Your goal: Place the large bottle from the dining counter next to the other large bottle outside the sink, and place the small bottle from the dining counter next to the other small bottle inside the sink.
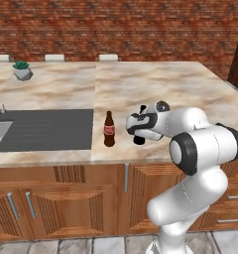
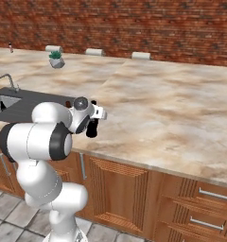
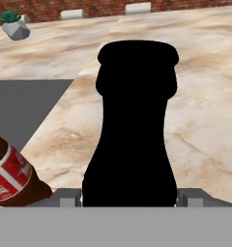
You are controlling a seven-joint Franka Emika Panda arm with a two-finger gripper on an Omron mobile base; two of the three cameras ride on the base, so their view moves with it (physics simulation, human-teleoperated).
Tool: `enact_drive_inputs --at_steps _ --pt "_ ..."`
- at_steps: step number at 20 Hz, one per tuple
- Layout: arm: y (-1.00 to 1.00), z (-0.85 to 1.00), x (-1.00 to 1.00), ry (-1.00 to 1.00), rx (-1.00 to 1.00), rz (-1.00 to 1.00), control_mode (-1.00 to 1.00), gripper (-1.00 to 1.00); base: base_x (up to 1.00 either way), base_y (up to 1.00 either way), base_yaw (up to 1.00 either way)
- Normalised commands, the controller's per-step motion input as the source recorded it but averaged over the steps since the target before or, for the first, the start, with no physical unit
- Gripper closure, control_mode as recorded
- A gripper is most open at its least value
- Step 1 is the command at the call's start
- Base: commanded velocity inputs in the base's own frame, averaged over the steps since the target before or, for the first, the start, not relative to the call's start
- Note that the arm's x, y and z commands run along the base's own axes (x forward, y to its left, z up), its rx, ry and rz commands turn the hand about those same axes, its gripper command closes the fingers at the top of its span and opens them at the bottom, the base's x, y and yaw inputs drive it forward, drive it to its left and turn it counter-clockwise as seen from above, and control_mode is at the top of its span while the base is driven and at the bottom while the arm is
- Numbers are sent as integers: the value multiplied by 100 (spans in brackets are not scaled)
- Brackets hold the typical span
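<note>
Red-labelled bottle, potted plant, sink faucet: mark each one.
Red-labelled bottle (image 1: 109, 130), left base view, on its label.
Potted plant (image 1: 22, 73), left base view, on its pot.
Sink faucet (image 2: 8, 79), right base view, on its spout.

Two bottles: brown (image 1: 109, 129), black (image 3: 132, 125); one plant (image 1: 22, 70) (potted).

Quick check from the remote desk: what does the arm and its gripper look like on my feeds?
The arm is glossy white with rounded segments and dark joint rings. Its gripper has a white body and small dark fingers that show grey in the hand view. No cables or markings visible.
</note>
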Motion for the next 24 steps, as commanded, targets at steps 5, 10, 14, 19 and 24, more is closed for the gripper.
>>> enact_drive_inputs --at_steps 5,10,14,19,24 --pt "0 0 0 0 0 0 100 100 0 0 0" --pt "0 0 0 0 0 0 100 100 0 7 0" --pt "0 0 0 0 0 0 100 100 8 0 0" --pt "0 0 0 0 0 0 100 100 22 0 -1" --pt "0 0 0 0 0 0 100 100 7 0 0"
